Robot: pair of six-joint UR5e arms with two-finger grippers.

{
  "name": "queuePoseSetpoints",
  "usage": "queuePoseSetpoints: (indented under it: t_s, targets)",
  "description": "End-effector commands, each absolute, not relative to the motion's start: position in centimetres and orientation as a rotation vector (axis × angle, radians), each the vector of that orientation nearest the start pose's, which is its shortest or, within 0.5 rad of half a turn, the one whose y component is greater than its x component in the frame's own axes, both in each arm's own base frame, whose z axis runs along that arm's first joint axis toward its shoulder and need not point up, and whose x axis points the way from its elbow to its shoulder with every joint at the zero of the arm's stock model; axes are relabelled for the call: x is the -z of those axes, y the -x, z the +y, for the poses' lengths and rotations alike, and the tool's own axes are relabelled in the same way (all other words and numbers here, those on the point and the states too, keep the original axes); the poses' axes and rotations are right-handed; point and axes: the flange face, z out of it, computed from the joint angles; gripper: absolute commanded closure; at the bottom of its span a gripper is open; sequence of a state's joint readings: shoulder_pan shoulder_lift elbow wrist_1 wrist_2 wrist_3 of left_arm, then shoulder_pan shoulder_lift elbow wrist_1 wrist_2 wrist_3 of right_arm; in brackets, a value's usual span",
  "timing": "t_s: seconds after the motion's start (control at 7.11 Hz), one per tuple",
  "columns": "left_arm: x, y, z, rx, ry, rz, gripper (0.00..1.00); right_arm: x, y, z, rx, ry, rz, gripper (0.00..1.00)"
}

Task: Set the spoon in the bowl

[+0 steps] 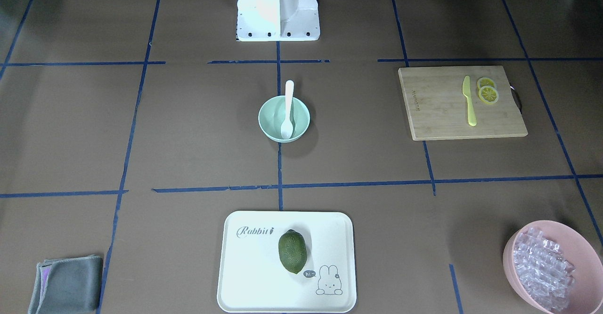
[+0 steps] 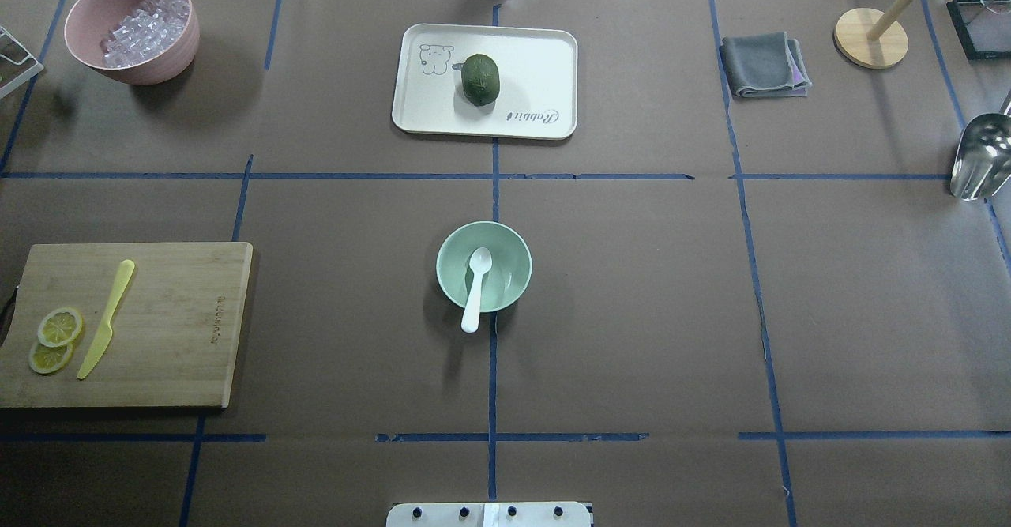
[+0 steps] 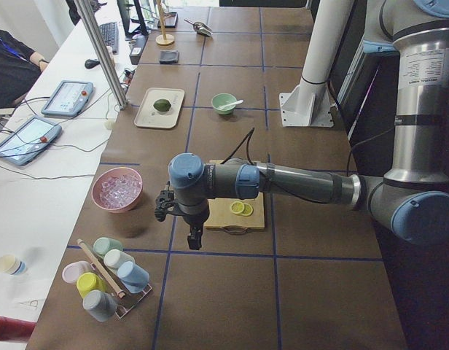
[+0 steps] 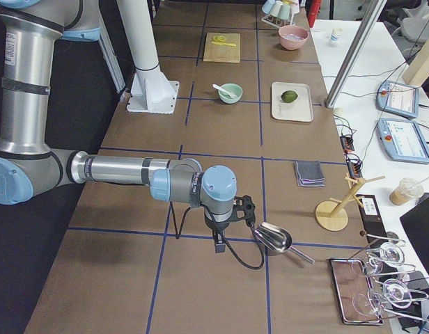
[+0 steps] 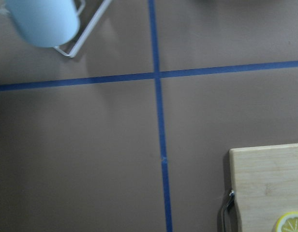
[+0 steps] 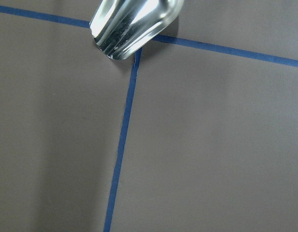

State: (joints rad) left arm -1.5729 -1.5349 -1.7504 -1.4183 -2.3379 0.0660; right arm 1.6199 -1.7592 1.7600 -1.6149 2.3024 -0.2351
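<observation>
The white spoon (image 1: 288,109) lies in the mint-green bowl (image 1: 268,116) at the table's middle, scoop down inside, handle resting over the rim toward the robot's base. The overhead view shows the same spoon (image 2: 476,288) and bowl (image 2: 512,274). My left gripper (image 3: 192,237) shows only in the exterior left view, hanging over the table far from the bowl, next to the cutting board. My right gripper (image 4: 218,243) shows only in the exterior right view, beside a metal scoop. I cannot tell whether either is open or shut. Neither wrist view shows fingers.
A bamboo cutting board (image 2: 174,329) carries a yellow knife (image 2: 107,318) and lemon slices. A pink bowl (image 2: 130,69) holds clear cubes. A white tray (image 2: 537,69) holds a green fruit (image 2: 480,79). A grey cloth (image 2: 762,65), metal scoop (image 2: 979,156) and wooden stand (image 2: 869,37) sit right.
</observation>
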Motion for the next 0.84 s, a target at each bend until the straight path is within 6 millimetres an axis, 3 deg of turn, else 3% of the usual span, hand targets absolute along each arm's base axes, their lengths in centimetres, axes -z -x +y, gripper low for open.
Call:
queuePoseSetpoints:
  t_s: [0.0,0.7]
  targets:
    - [-59.48,6.38,-47.37,-0.074,-0.053,0.802,0.00,-65.63,-8.68,-40.60,0.164,-0.066,-0.730,0.00]
    - [-59.72,6.37,-47.42,-0.099,-0.110,0.802,0.00,-65.64,-8.61,-40.60,0.162,-0.066,-0.740,0.00]
